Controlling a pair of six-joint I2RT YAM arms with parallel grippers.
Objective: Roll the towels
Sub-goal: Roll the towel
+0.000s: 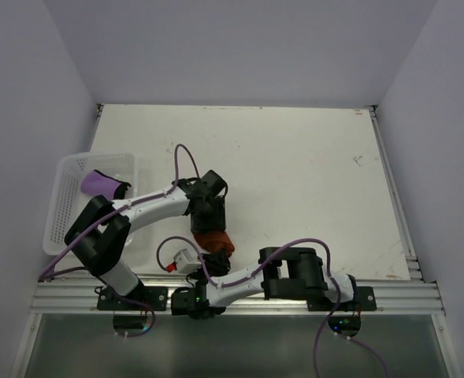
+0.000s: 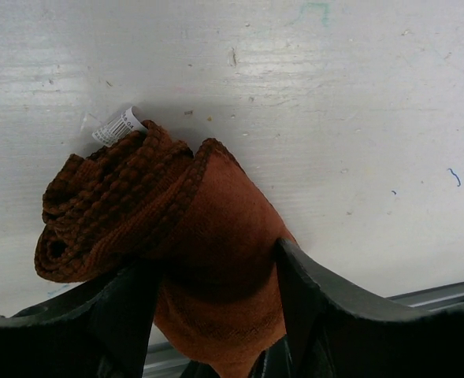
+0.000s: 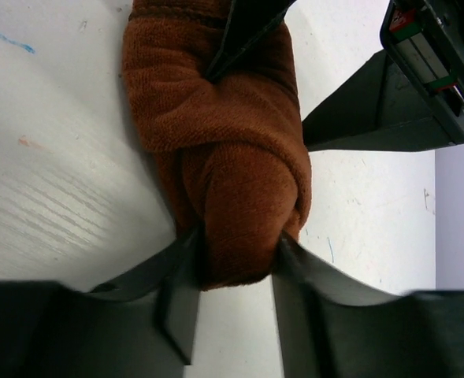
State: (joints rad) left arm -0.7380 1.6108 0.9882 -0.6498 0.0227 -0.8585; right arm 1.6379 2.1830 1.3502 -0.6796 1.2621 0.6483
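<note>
Grips at two places held the orange towel (image 1: 214, 240) rolled near the table's (image 1: 295, 157) front edge: we had the left gripper (image 2: 216, 264) clamping its middle, the right gripper (image 3: 238, 240) pinching its end against unrolling.

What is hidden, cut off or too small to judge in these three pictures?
1. Top view: the left gripper and right gripper cover most of the orange towel.
2. Top view: the purple towel in the basket is too small to show whether it is rolled.
3. Left wrist view: the bottom edge cuts off the orange towel's near end.
4. Right wrist view: the top edge cuts off its far end.
</note>
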